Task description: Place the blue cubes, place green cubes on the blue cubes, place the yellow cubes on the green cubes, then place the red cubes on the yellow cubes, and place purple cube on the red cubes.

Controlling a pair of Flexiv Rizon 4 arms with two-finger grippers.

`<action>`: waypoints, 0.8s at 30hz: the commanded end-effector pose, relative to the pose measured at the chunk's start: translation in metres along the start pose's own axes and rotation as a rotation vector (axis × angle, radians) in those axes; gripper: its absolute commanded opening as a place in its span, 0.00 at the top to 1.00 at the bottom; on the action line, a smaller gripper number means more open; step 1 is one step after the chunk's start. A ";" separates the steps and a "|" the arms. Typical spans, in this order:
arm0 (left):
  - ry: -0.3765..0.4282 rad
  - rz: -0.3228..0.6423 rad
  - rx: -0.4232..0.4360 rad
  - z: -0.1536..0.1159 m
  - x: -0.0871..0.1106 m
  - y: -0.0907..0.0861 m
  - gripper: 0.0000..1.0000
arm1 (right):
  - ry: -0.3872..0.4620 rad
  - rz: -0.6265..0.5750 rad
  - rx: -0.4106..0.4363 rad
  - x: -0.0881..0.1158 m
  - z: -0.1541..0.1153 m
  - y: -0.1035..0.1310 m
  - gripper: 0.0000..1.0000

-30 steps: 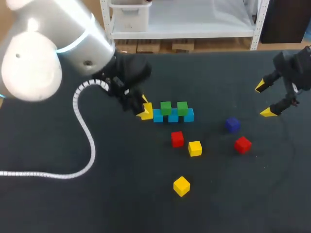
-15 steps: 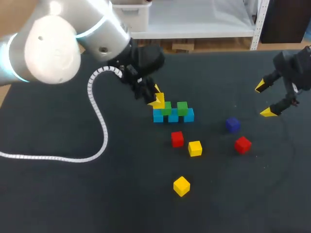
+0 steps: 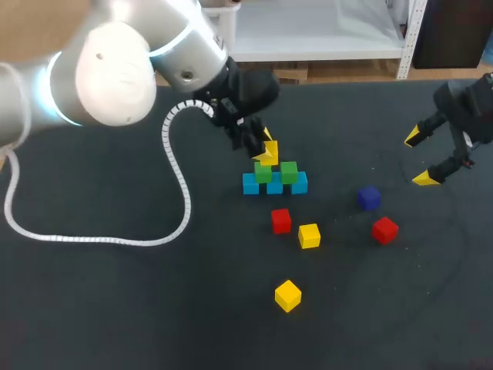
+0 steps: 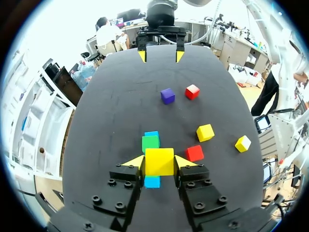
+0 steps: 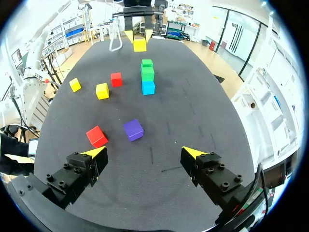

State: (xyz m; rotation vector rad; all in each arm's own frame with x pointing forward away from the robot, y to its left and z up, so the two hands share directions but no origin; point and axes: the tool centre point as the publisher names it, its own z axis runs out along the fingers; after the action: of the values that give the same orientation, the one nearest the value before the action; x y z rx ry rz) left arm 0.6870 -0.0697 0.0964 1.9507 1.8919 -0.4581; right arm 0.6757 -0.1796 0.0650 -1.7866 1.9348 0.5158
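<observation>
Left pincer (image 4: 159,162) grips a yellow cube (image 4: 159,159) on two sides, apparently just above the green cubes (image 3: 289,171) atop the blue row (image 3: 275,186), centre of the tabletop (image 3: 154,308). Right pincer (image 5: 144,152) stands wide open, empty, near the purple cube (image 5: 133,129) and a red cube (image 5: 96,136).

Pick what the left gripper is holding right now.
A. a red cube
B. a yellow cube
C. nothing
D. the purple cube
B: the left gripper has both fingers pressed on a yellow cube from two sides, near the green cubes.
</observation>
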 end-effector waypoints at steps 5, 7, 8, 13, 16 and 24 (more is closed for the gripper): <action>-0.007 0.011 0.026 0.018 -0.002 0.013 1.00 | -0.002 -0.001 0.000 0.000 0.000 0.000 0.00; -0.009 0.013 0.033 0.020 -0.002 0.013 1.00 | -0.002 -0.001 0.000 0.000 0.000 0.000 0.00; -0.010 0.014 0.034 0.022 -0.002 0.013 1.00 | -0.002 -0.001 0.000 0.000 0.000 0.000 0.00; -0.014 0.012 0.044 0.027 -0.001 0.012 1.00 | -0.002 -0.001 0.000 0.000 0.000 0.000 0.00; -0.015 0.010 0.047 0.029 0.000 0.012 1.00 | -0.002 -0.001 0.000 0.000 0.000 0.000 0.00; -0.009 0.008 0.047 0.032 0.000 0.013 1.00 | -0.002 -0.001 0.000 0.000 0.000 0.000 0.00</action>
State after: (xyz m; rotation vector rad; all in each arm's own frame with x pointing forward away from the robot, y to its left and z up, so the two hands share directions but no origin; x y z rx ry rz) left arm 0.6974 -0.0833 0.0701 1.9769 1.8802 -0.5124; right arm 0.6757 -0.1796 0.0650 -1.7865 1.9348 0.5158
